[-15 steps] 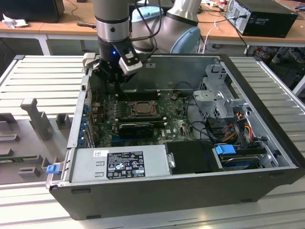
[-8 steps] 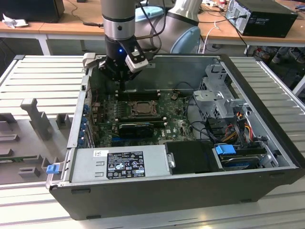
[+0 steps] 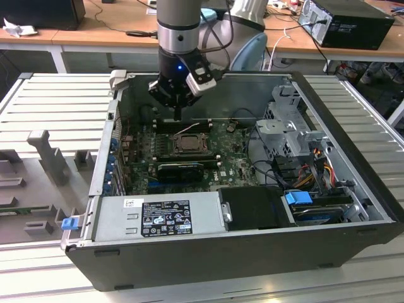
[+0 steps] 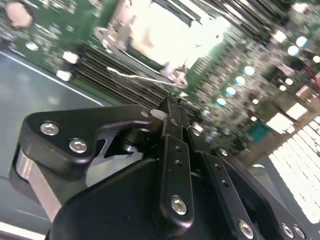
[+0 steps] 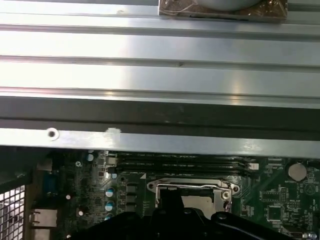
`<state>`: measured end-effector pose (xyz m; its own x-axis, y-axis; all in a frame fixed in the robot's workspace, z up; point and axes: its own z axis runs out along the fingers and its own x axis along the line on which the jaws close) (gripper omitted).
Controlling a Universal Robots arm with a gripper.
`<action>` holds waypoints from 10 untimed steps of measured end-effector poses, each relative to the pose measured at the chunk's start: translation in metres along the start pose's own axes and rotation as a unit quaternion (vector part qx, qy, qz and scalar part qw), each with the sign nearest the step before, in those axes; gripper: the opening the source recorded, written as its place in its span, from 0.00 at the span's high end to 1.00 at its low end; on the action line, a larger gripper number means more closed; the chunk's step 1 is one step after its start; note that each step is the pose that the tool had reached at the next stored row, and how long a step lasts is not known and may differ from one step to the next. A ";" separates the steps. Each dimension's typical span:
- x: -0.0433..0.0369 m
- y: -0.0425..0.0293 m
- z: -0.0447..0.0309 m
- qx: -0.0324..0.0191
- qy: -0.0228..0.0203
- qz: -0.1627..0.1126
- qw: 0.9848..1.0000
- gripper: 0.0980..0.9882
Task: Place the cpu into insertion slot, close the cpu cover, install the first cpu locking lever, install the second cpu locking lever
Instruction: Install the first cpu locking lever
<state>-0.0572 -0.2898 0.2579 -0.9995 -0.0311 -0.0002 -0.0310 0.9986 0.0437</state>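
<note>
**Desk:** Walk me across the exterior view, starting from its left.

**Me:** At the left edge I see a grey moulded fixture lying on the slatted metal table. Next is the open computer case. It has a blue tab at its lower-left corner and the power supply along its near wall.

**Desk:** And your arm?

**Me:** It drops in from the top centre of the frame. My gripper hangs inside the case, just above and slightly left of the insertion slot in the picture. I cannot tell whether it touches the board.

**Desk:** How do the fingers stand?

**Me:** In the second wrist view the fingertips meet at a point. I see no gap and nothing caught between them.

**Desk:** Where is the chip?

**Me:** The cpu sits in the slot at mid-frame. Its pale metal top shows through the window of the cpu cover, which lies down over it. A thin pale wire crosses the slot's far edge, and I cannot tell whether it is latched. Just below the slot in the frame lies a long black card.

**Desk:** And further right?

**Me:** There is a drive cage in the case's upper right and a blue-handled drive at its lower right.
</note>
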 end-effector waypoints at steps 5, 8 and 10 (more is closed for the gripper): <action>-0.0167 -0.0007 0.0005 -0.022 -0.001 0.000 1.000 0.99; -0.0169 -0.0013 0.0023 -0.037 -0.001 0.000 0.999 0.99; -0.0170 -0.0015 0.0057 -0.037 -0.001 0.000 0.999 0.99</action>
<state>-0.0402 -0.2905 0.2522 -0.9995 -0.0311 -0.0022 -0.0312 0.9926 0.1175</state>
